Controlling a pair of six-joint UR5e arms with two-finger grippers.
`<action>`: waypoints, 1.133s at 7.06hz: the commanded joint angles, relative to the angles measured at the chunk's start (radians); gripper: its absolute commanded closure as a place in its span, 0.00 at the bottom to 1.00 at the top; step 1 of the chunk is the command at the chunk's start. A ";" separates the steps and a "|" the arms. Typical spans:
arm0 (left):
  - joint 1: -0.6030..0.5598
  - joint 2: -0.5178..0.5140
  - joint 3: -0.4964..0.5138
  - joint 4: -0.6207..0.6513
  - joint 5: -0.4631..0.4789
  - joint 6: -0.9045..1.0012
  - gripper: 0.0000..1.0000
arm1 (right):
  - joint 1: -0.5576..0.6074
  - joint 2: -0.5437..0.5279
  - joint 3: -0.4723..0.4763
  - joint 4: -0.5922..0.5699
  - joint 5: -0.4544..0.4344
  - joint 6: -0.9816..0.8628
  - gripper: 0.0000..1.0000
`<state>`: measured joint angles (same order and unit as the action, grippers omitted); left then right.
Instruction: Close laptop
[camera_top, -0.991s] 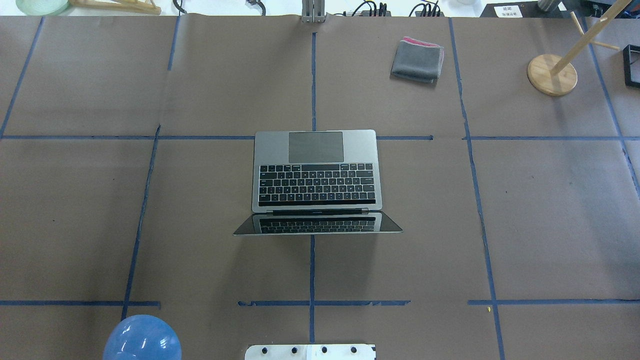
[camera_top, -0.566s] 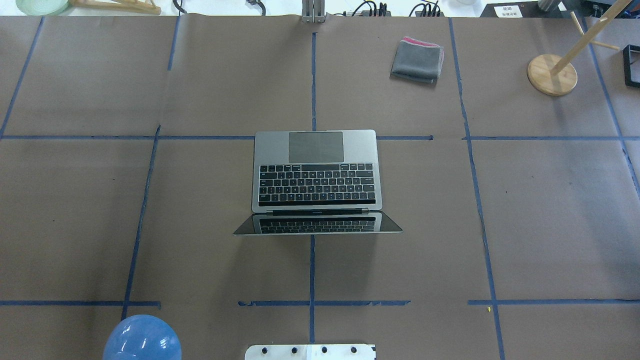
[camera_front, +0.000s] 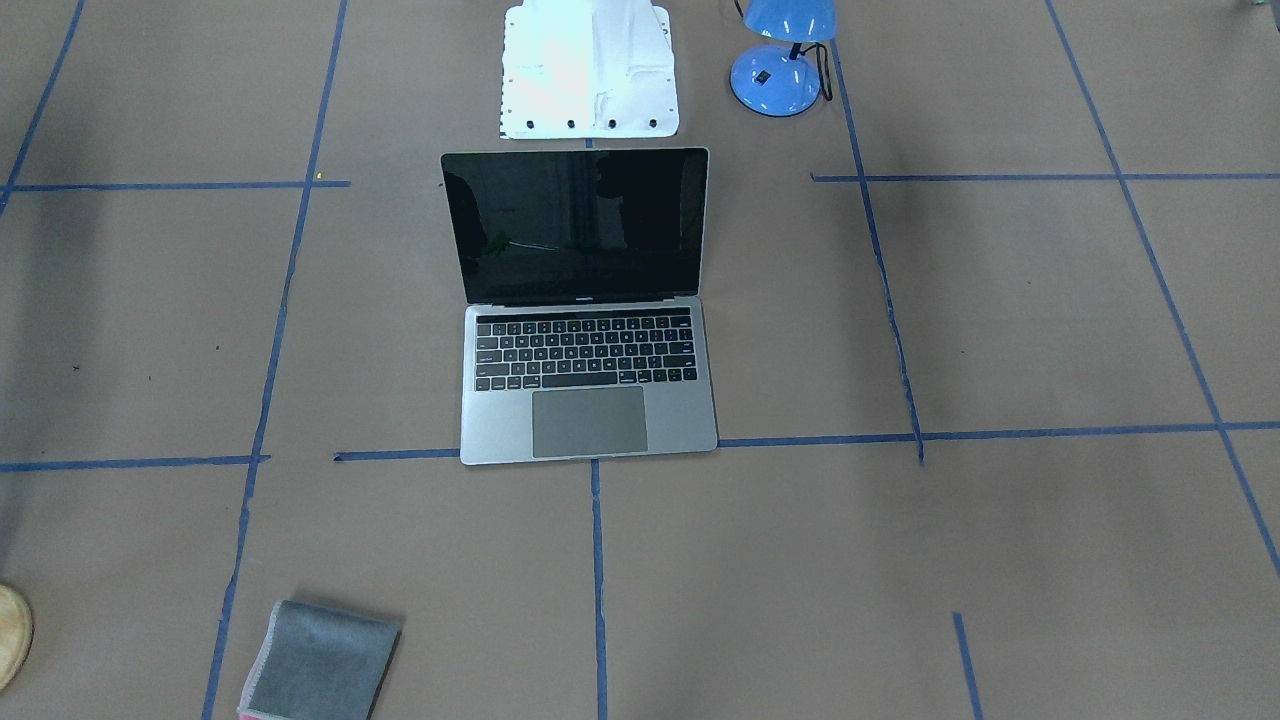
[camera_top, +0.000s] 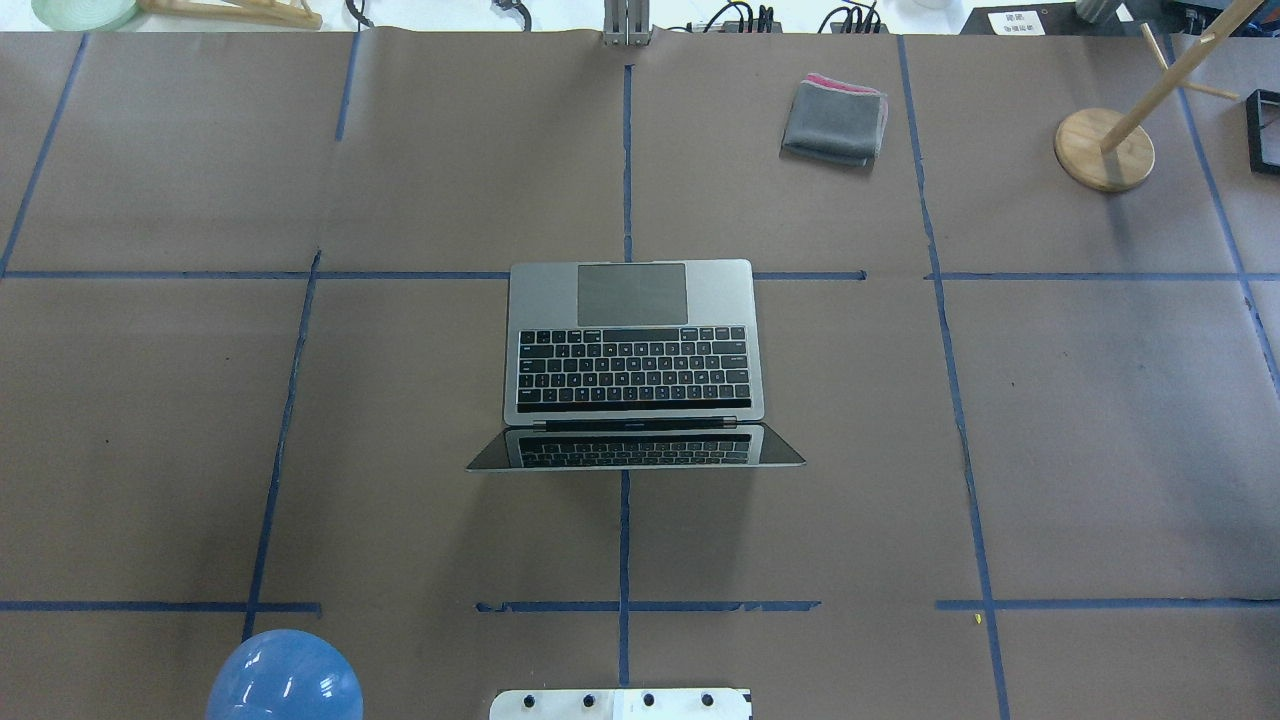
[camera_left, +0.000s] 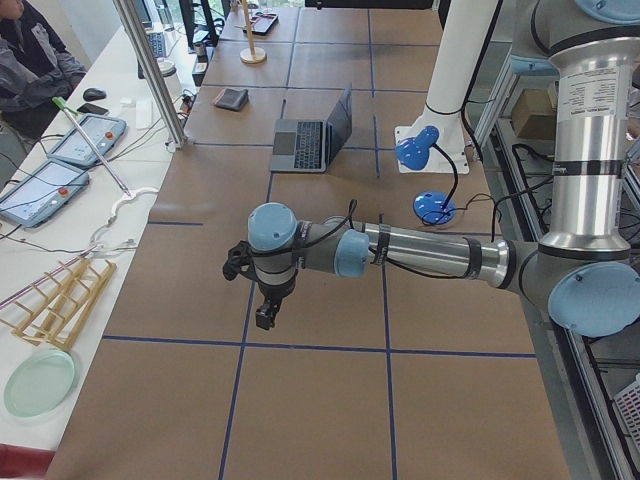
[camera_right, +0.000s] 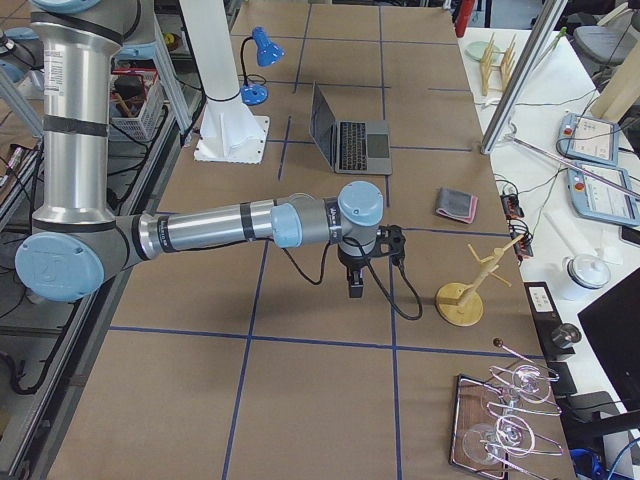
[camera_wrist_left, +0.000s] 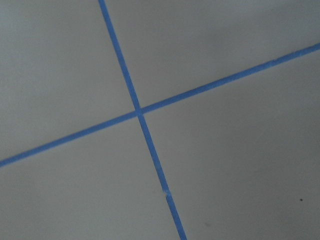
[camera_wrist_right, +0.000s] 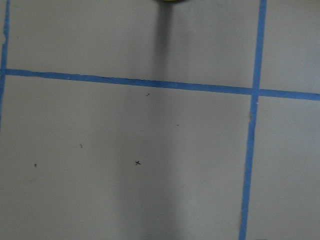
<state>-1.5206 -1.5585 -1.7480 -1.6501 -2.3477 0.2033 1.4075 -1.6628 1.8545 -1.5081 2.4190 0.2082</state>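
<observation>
Laptop is found open at the middle of the bench, with its screen raised on the robot's side and its trackpad turned away. The left end effector and the right end effector are held above the bench, well apart from the laptop. Whether either is open cannot be told.

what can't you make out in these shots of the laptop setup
- Left gripper: seen only in the exterior left view.
- Right gripper: seen clearly only in the exterior right view.
- Blue lamp: cut off by the overhead view's bottom edge.
- Grey cloth: cut off by the front-facing view's bottom edge.
- Laptop: lid's outer face turned away overhead.
</observation>
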 joint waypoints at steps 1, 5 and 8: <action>0.037 -0.031 -0.010 -0.019 -0.007 -0.034 0.00 | -0.141 0.000 0.008 0.287 0.009 0.367 0.00; 0.170 -0.034 -0.030 -0.211 -0.067 -0.329 0.00 | -0.411 -0.003 0.061 0.637 -0.105 0.874 0.01; 0.298 0.035 -0.036 -0.503 -0.215 -0.641 0.00 | -0.682 -0.014 0.234 0.637 -0.356 1.162 0.01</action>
<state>-1.2706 -1.5330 -1.7818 -2.0345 -2.4756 -0.2884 0.8455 -1.6742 2.0223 -0.8735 2.1810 1.2484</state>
